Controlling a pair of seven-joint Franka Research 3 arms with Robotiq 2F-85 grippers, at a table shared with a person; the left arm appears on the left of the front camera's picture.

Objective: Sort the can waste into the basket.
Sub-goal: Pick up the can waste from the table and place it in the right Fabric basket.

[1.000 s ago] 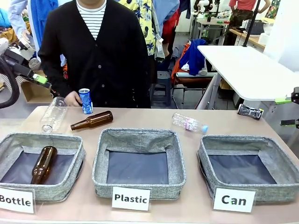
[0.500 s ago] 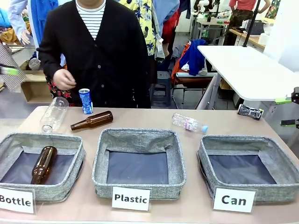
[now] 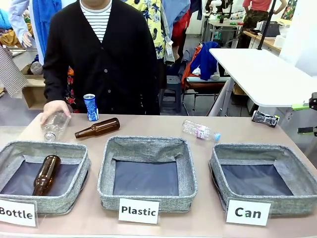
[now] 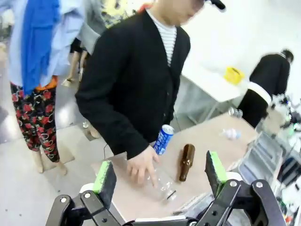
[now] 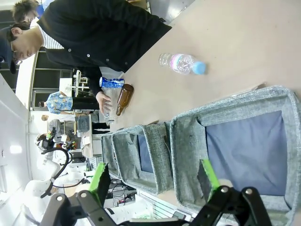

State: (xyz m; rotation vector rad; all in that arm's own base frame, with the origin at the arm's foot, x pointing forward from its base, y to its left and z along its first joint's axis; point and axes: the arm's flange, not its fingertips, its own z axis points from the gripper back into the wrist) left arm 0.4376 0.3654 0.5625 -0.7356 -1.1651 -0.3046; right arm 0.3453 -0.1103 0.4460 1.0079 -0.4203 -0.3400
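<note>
A blue can [image 3: 89,107] stands upright at the table's far left, just in front of the person; it also shows as a blue can [image 4: 163,139] and a blue can [image 5: 112,83] in the wrist views. A crushed silver-and-black can [image 3: 265,118] lies at the far right edge. The grey basket [image 3: 262,148] with the "Can" card [image 3: 247,212] sits front right, with nothing in it. My right gripper [image 3: 306,118] hangs open at the right edge, above the basket [image 5: 225,110], as the right wrist view of the gripper [image 5: 153,178] shows. My left gripper [image 4: 160,172] is open, high above the table's left end.
The person's hand [image 3: 54,108] rests on a clear plastic bottle [image 3: 53,126] at far left. A brown bottle [image 3: 97,128] lies beside the blue can, another brown bottle [image 3: 46,173] in the "Bottle" basket [image 3: 44,147]. A small plastic bottle [image 3: 200,131] lies behind the "Plastic" basket [image 3: 147,144].
My left arm has drawn back out of the front view at the left. The person's hand rose from beside the blue can and came down on the clear plastic bottle.
</note>
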